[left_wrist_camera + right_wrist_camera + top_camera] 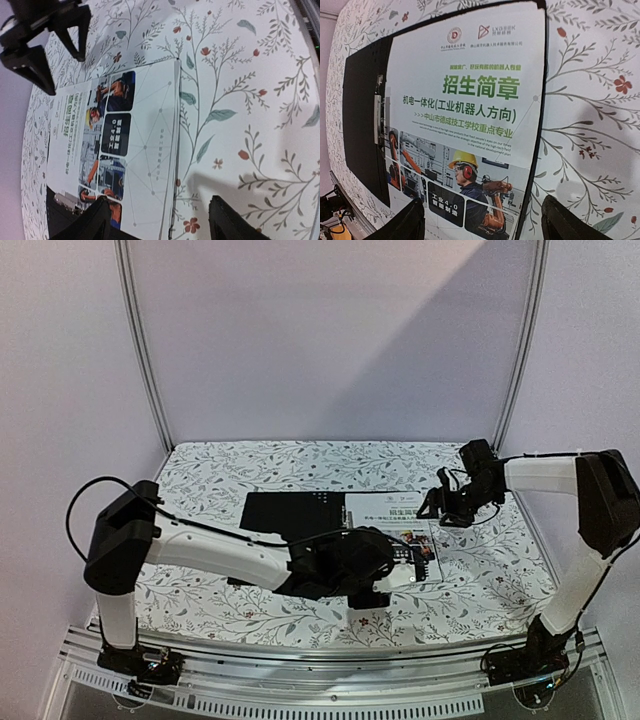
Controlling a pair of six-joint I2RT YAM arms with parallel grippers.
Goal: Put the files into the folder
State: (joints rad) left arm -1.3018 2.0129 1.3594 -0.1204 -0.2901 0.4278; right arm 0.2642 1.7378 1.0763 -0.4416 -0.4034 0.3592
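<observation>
The folder lies open on the table, black inside up; its teal outside is hidden. The files show as a colourful brochure sheet lying on the folder's right half, with thin sheet edges under it. My left gripper is open and empty, hovering over the brochure's near edge, jaws straddling its side edge. My right gripper is open and empty above the brochure's far right part. The folder's black rim frames the sheet.
A metal clip runs along the folder's spine, also seen in the left wrist view. The floral tablecloth lies to the right and front. Metal frame posts and white walls stand behind.
</observation>
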